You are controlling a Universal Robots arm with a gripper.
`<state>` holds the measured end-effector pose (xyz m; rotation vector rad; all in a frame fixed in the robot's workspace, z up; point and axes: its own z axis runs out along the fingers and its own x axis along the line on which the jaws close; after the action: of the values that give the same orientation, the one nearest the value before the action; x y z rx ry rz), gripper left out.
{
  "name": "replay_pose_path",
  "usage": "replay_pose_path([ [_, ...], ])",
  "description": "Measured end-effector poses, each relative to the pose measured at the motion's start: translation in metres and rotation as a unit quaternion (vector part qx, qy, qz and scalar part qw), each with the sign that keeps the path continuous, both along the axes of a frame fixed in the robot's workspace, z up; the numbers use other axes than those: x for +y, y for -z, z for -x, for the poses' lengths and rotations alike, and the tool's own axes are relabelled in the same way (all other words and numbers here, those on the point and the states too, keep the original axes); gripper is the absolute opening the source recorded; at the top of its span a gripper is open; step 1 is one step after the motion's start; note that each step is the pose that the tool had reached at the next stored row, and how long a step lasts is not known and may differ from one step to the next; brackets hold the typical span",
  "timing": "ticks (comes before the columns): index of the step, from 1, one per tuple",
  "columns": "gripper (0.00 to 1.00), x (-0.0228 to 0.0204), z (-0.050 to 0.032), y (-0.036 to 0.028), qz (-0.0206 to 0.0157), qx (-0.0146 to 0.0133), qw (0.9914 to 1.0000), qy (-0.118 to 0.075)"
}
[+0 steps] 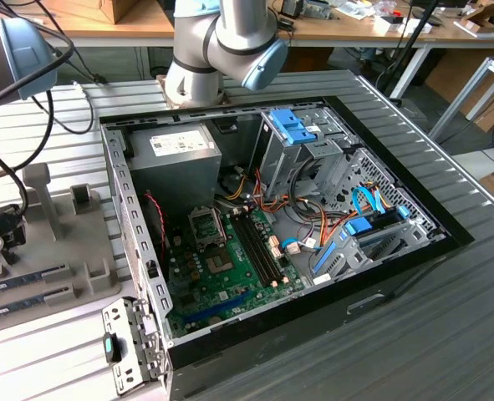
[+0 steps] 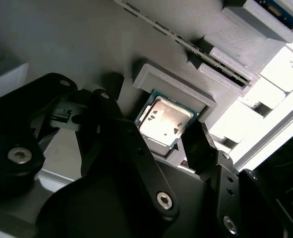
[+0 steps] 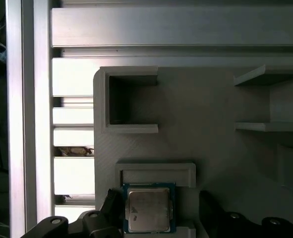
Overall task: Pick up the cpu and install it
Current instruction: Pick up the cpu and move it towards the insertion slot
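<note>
The cpu (image 3: pixel 148 210) is a small square chip with a silver-grey top and a green edge. It lies flat in a recess of a grey printed holder (image 3: pixel 156 171), and shows in both wrist views, cpu (image 2: pixel 165 121). My gripper (image 3: pixel 156 213) is open and straddles it, one black finger (image 3: pixel 109 206) close on one side and the other finger (image 3: pixel 208 206) a little apart on the opposite side. In the second wrist view the gripper (image 2: pixel 163 134) hangs just above the chip. The silver socket frame (image 1: pixel 206 224) sits on the green motherboard (image 1: pixel 230 276) in the open computer case.
The grey fixture plate (image 1: pixel 71 251) at the exterior view's left carries upright posts and long memory sticks (image 1: pixel 21 284). The case (image 1: pixel 313 217) holds a power supply (image 1: pixel 175 154), cables and blue drive brackets. The arm's base (image 1: pixel 221 50) stands behind the case.
</note>
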<state>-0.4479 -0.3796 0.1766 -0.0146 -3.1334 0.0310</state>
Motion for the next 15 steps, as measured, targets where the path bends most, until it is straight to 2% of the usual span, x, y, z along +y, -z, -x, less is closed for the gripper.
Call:
replay_pose_path([
  [8, 0.73, 0.0000, 0.0001, 0.0023, -0.0001, -0.0001, 1.00000, 0.000],
  [9, 0.73, 0.0000, 0.0004, 0.0016, -0.0002, -0.0007, 1.00000, 0.000],
  [10, 0.73, 0.0002, 0.0008, -0.0001, -0.0007, -0.0024, 1.00000, 0.000],
  [11, 0.73, 0.0000, 0.0022, -0.0071, -0.0002, -0.0029, 1.00000, 0.000],
  [13, 0.73, 0.0000, 0.0060, -0.0075, 0.0000, -0.0033, 0.99999, 0.000],
  [15, 0.73, 0.0000, 0.0060, -0.0075, 0.0000, -0.0034, 0.99999, 0.000],
])
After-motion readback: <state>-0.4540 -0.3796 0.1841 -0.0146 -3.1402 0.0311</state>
